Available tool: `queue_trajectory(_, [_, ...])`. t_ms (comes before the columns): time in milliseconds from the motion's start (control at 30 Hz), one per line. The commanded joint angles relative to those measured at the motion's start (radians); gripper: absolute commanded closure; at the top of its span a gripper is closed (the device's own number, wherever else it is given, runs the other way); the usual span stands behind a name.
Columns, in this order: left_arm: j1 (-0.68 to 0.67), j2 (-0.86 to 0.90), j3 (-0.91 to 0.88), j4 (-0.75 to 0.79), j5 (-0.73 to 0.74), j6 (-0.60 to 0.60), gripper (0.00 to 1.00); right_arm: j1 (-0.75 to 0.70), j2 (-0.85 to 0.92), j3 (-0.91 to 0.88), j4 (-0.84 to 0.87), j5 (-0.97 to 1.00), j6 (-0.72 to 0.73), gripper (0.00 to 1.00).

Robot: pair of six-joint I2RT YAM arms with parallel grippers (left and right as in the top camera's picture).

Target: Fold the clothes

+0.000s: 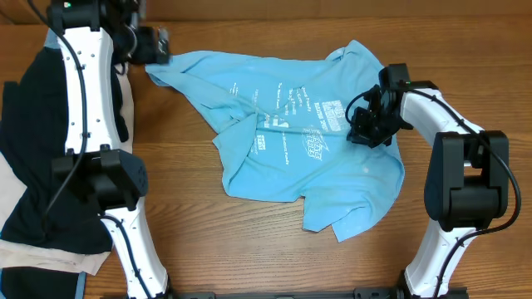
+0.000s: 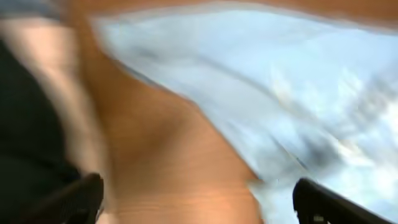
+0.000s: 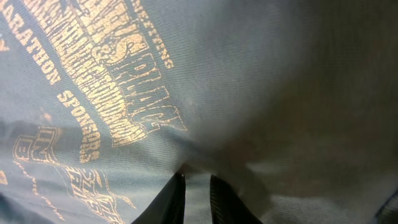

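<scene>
The light sky-blue T-shirt (image 1: pixel 291 141) lies rumpled and partly folded over itself on the wooden table, its white print facing up. My left gripper (image 1: pixel 158 46) is at the shirt's far left corner. In the blurred left wrist view its jaws (image 2: pixel 199 205) are wide open over bare wood, and the shirt's edge (image 2: pixel 280 93) reaches the right finger. My right gripper (image 1: pixel 366 124) is down on the shirt's right part. In the right wrist view its fingers (image 3: pixel 196 186) are slightly apart on the blue fabric (image 3: pixel 261 81) beside the printed text.
A pile of other clothes lies at the table's left edge: a black garment (image 1: pixel 29 166) over beige cloth (image 1: pixel 25 253). My left arm (image 1: pixel 87 83) stretches over that pile. Bare wood (image 1: pixel 249 241) shows in front of the shirt.
</scene>
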Motion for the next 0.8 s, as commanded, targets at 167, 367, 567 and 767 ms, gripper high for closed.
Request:
queue_trajectory(167, [-0.215, 0.015, -0.158, -0.095, 0.232, 0.29, 0.0, -0.003, 0.026, -0.009, -0.009, 0.057, -0.027, 0.76])
queue_trajectory(367, [-0.317, 0.015, -0.338, 0.074, 0.078, 0.19, 0.0, -0.003, 0.026, -0.009, -0.015, 0.058, -0.031, 0.75])
queue_trajectory(567, [-0.306, 0.015, -0.455, 0.137, 0.001, 0.132, 0.01, -0.003, 0.026, -0.009, -0.015, 0.058, -0.032, 0.75])
queue_trajectory(767, [-0.275, 0.015, -0.546, 0.214, -0.026, 0.096, 0.04, -0.003, 0.026, -0.009, -0.016, 0.057, -0.031, 0.75])
